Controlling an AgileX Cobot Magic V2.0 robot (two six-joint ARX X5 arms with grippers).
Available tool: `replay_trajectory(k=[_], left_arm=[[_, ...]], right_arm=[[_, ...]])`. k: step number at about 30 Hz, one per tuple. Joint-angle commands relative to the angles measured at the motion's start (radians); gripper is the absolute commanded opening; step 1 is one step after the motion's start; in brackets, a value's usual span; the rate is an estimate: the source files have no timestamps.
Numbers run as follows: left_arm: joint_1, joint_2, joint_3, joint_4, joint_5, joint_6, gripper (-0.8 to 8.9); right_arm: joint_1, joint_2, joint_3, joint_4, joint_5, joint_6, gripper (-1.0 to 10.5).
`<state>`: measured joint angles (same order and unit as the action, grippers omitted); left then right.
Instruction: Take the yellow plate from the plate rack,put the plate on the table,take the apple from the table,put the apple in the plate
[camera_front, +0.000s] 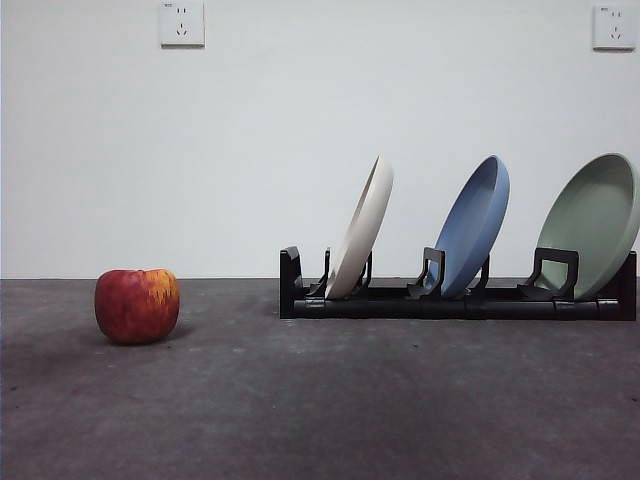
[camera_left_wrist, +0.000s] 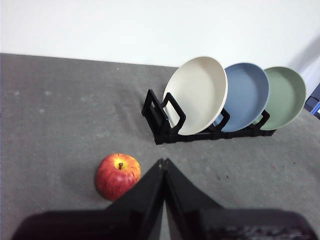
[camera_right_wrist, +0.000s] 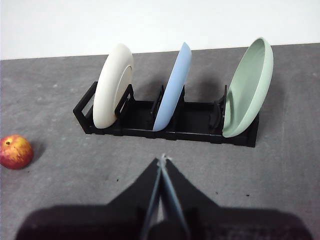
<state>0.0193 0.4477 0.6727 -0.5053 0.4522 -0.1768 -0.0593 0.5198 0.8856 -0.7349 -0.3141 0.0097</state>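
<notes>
Three plates stand in the plate rack (camera_front: 455, 300) and the apple (camera_front: 137, 305) sits alone on the bench (camera_front: 320, 410).

The yellow plate (camera_front: 360, 242) leans in the end slot nearest the apple, with the blue plate (camera_front: 473, 228) next and the green plate (camera_front: 592, 224) last. Two wall sockets (camera_front: 181, 23) are high behind them. The left pincer (camera_left_wrist: 163, 162) is pressed closed, well above the bench. The right pincer (camera_right_wrist: 162, 160) is closed too, near the rack, facing the blue plate, with bare bench between.
</notes>
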Motion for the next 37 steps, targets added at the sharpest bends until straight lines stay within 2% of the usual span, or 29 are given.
replay_trajectory(k=[1, 6, 8, 12, 14, 18, 26, 31, 34, 37], left_arm=[[-0.002, 0.002, 0.002, -0.003, 0.01, 0.005, -0.04], [-0.007, 0.002, 0.004, -0.002, 0.079, 0.005, 0.36], [-0.012, 0.002, 0.006, -0.002, 0.091, 0.005, 1.42], [-0.019, 0.002, 0.013, -0.003, 0.133, 0.005, 4.51], [-0.021, 0.005, 0.02, -0.003, 0.166, 0.005, 5.03], [-0.021, 0.013, 0.042, -0.005, 0.211, 0.005, 5.05], [-0.03, 0.056, 0.129, -0.062, 0.21, 0.032, 5.05], [-0.055, 0.104, 0.161, -0.077, 0.211, 0.047, 5.04], [-0.074, 0.142, 0.17, -0.07, 0.212, 0.051, 5.04], [-0.102, 0.202, 0.173, 0.003, 0.266, 0.05, 5.04]], right_arm=[[0.001, 0.002, 0.008, 0.001, -0.008, -0.017, 0.0], [0.001, 0.002, 0.008, -0.003, -0.063, -0.017, 0.4], [0.001, 0.002, 0.008, -0.007, -0.081, -0.016, 1.7], [0.001, 0.005, 0.008, -0.032, -0.128, -0.016, 4.7], [0.001, 0.008, 0.008, -0.056, -0.143, -0.016, 5.3], [0.001, 0.022, 0.008, -0.088, -0.143, -0.016, 5.4], [0.001, 0.027, 0.008, -0.102, -0.218, -0.015, 5.4], [0.001, 0.027, 0.008, -0.103, -0.222, -0.013, 5.4], [0.001, 0.027, 0.008, -0.103, -0.231, -0.013, 5.4], [0.001, 0.028, 0.008, -0.1, -0.242, -0.011, 5.4]])
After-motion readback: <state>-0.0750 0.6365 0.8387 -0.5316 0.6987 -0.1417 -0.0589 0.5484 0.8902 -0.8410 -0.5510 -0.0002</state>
